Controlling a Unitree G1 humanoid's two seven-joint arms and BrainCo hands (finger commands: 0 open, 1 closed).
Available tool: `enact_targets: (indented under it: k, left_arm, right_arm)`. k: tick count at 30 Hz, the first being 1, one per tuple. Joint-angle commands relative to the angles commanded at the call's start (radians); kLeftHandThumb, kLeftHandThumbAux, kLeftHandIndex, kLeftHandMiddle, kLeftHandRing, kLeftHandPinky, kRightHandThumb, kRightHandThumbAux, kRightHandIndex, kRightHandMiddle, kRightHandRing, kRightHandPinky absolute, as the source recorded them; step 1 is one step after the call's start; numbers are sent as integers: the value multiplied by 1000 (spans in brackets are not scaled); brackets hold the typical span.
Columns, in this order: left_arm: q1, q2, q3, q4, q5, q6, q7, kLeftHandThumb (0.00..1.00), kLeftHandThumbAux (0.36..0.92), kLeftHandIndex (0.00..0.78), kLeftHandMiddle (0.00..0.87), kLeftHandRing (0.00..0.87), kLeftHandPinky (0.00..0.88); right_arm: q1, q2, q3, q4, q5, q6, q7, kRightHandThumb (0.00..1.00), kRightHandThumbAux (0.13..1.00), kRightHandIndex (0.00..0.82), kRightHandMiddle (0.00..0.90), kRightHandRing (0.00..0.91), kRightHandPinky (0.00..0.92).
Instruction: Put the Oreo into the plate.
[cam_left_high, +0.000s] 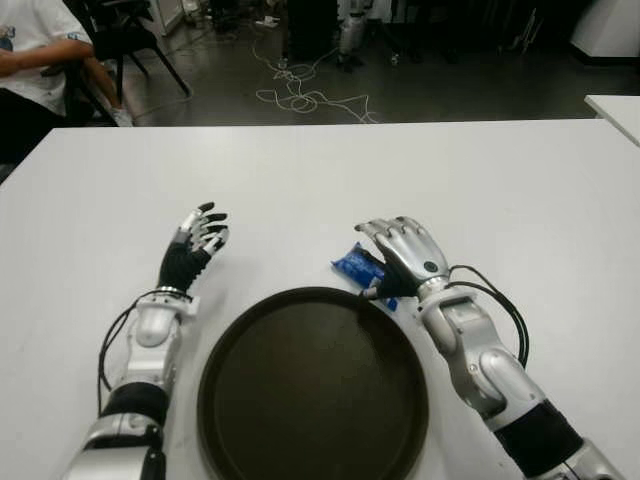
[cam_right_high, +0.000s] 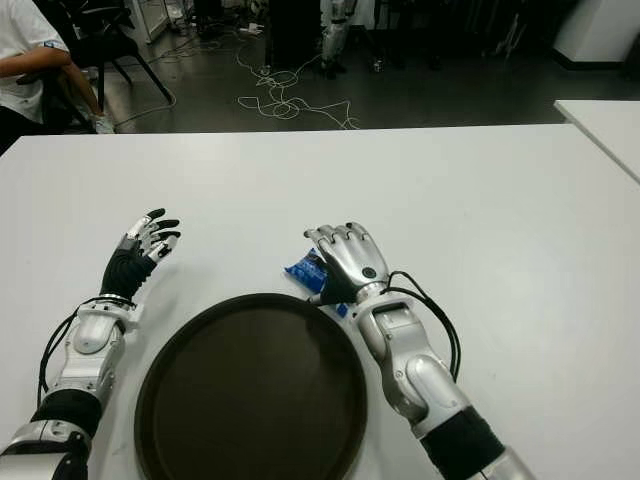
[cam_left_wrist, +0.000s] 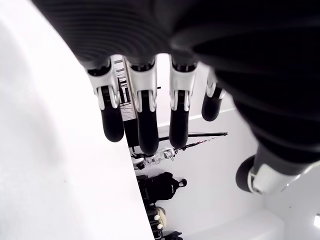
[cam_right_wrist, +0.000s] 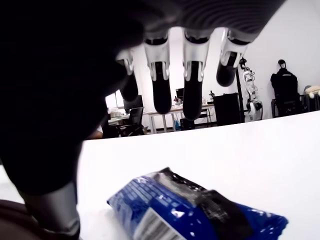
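Right hand (cam_left_high: 402, 255) hovers, fingers extended and holding nothing, over the blue Oreo packet (cam_right_wrist: 195, 212) on the white tabletop (cam_left_high: 320, 170), beside the round dark plate's (cam_left_high: 215, 380) far rim; left hand (cam_left_high: 195, 240) spread wide

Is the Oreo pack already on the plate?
No, the blue Oreo pack lies on the white table just beyond the plate, under the open right hand.
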Motion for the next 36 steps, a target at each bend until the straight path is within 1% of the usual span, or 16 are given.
enact_targets:
  k: [4, 6, 8, 10, 13, 15, 18, 20, 22, 24, 28, 31, 33, 35, 36]
  left_arm:
    - [6, -1, -3, -19, 1, 5, -2, 39, 578, 146, 255, 239, 201]
    - [8, -1, -5, -25, 4, 7, 1, 32, 582, 146, 256, 238, 194]
    - [8, 0, -7, -28, 8, 8, 5, 23, 576, 150, 257, 239, 195]
    - [8, 1, -9, -28, 11, 7, 9, 10, 570, 155, 257, 242, 199]
    - [8, 2, -11, -27, 15, 4, 13, 3, 568, 154, 255, 243, 200]
    - [8, 2, -12, -27, 17, 2, 16, 9, 571, 156, 252, 245, 216]
    - [8, 2, -12, -26, 19, -4, 19, 17, 576, 157, 249, 246, 226]
    - [8, 2, -11, -26, 17, -5, 15, 19, 582, 156, 250, 249, 229]
    - [8, 2, -12, -27, 15, -5, 9, 15, 585, 148, 247, 243, 211]
    - [8, 3, -13, -25, 16, -7, 8, 6, 578, 135, 238, 235, 188]
    - [7, 6, -16, -22, 29, -13, 22, 1, 557, 139, 238, 235, 192]
    - [5, 6, -16, -21, 32, -11, 25, 0, 565, 148, 243, 239, 194]
    - [5, 7, -17, -21, 31, -10, 23, 1, 571, 147, 241, 238, 192]
    - [5, 7, -17, -22, 30, -9, 22, 5, 575, 145, 240, 236, 192]
    - [5, 7, -17, -22, 29, -9, 21, 7, 577, 144, 240, 236, 195]
  right_arm:
    - [1, 3, 3, -1, -5, 5, -9, 0, 775, 177, 236, 214, 106]
    - [0, 4, 4, 2, -4, 5, -19, 0, 781, 182, 246, 229, 141]
    - [-2, 4, 5, 7, -3, 2, -27, 0, 787, 196, 260, 245, 154]
    - [-5, 4, 5, 13, -1, 0, -34, 0, 800, 213, 280, 270, 190]
    - [-7, 3, 6, 20, 3, -2, -44, 0, 808, 223, 293, 287, 218]
    - [-9, 3, 5, 24, 6, -3, -50, 0, 807, 225, 287, 278, 193]
    - [-11, 3, 4, 27, 10, -3, -53, 0, 804, 223, 280, 270, 187]
    - [-13, 4, 4, 28, 10, -1, -51, 0, 804, 221, 278, 270, 201]
    - [-15, 3, 4, 28, 10, 1, -48, 0, 813, 225, 284, 283, 235]
    - [-18, 3, 4, 32, 9, 2, -48, 0, 828, 232, 296, 300, 262]
    - [-22, 5, 2, 46, 14, 3, -51, 0, 839, 231, 323, 333, 296]
    - [-26, 9, 2, 51, 14, 10, -47, 0, 824, 223, 300, 290, 176]
    - [-29, 10, 3, 57, 13, 15, -44, 0, 810, 221, 289, 270, 142]
    - [-32, 11, 3, 65, 14, 19, -45, 0, 802, 225, 284, 259, 131]
    - [-33, 12, 3, 68, 14, 20, -46, 0, 801, 232, 286, 260, 143]
